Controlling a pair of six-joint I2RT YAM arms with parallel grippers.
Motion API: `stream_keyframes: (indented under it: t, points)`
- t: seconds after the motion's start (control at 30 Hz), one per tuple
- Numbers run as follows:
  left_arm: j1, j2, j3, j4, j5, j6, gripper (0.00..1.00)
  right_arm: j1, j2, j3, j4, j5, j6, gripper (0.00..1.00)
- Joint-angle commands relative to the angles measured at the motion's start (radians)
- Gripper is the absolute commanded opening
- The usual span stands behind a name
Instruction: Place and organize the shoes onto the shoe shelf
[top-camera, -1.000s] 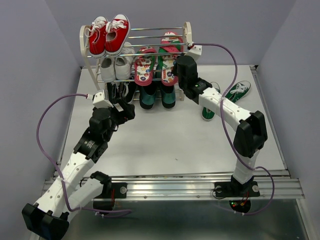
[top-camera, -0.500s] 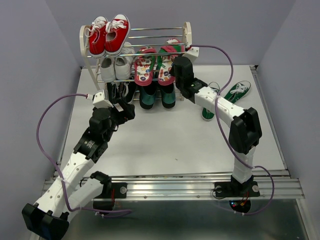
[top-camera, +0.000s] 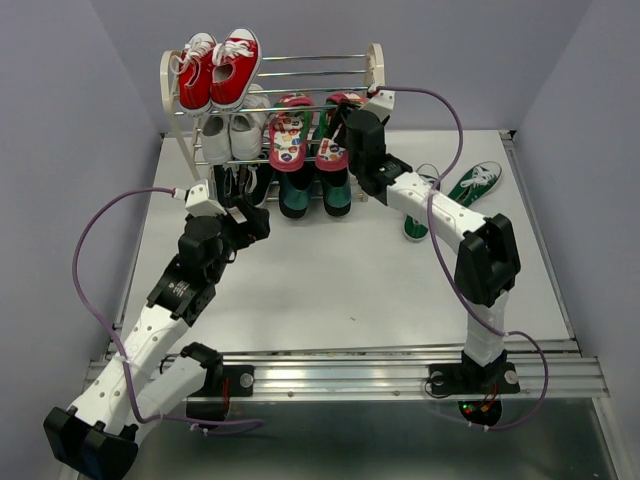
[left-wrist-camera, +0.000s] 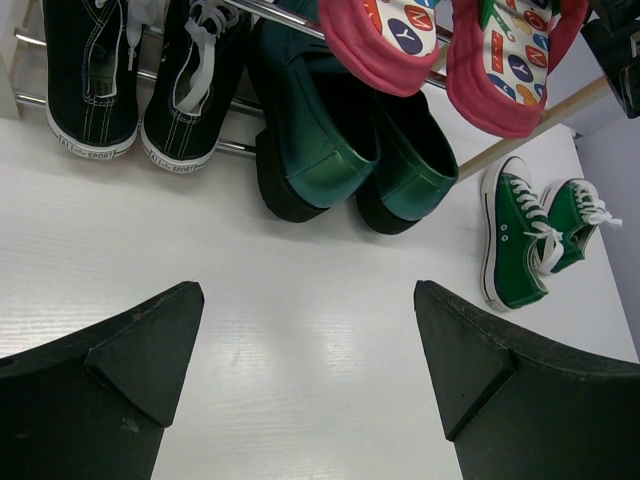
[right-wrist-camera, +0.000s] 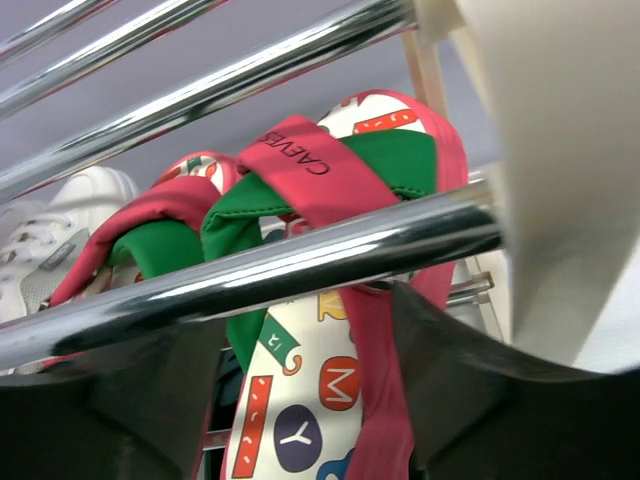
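Observation:
The shoe shelf stands at the back of the table. Both red flip-flops lie side by side on its middle tier, right half. My right gripper is at the shelf's right end, open, its fingers either side of the right flip-flop behind a chrome rod. The teal slip-ons sit on the bottom tier, right. Two green sneakers lie on the table right of the shelf, also in the left wrist view. My left gripper hovers open and empty over the table before the bottom tier.
Red sneakers occupy the top tier's left half, white sneakers the middle left, black sneakers the bottom left. The top tier's right half holds nothing. Purple walls close in the table on three sides.
My right gripper pushed in toward the shelf with the right flip-flop and opened its jaws. That flip-flop now rests next to its mate. The left arm has not moved.

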Motion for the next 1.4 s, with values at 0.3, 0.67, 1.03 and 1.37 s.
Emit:
stream_keyframes:
  t: [0.3,0.67,1.03,1.37]
  points:
    - [-0.002,-0.015,0.009,0.041,-0.004,0.015,0.99,-0.006,-0.104,-0.056,-0.059,-0.095,-0.003,0.89]
    - [0.0,-0.013,0.002,0.045,0.012,0.012,0.99,0.025,-0.083,-0.015,-0.24,-0.079,-0.012,1.0]
    - [0.0,-0.022,-0.009,0.061,0.025,0.01,0.99,0.044,-0.046,0.017,-0.26,-0.135,-0.011,1.0]
    - [0.0,-0.019,-0.009,0.067,0.035,0.012,0.99,0.054,-0.035,0.033,-0.269,-0.152,-0.05,1.0]
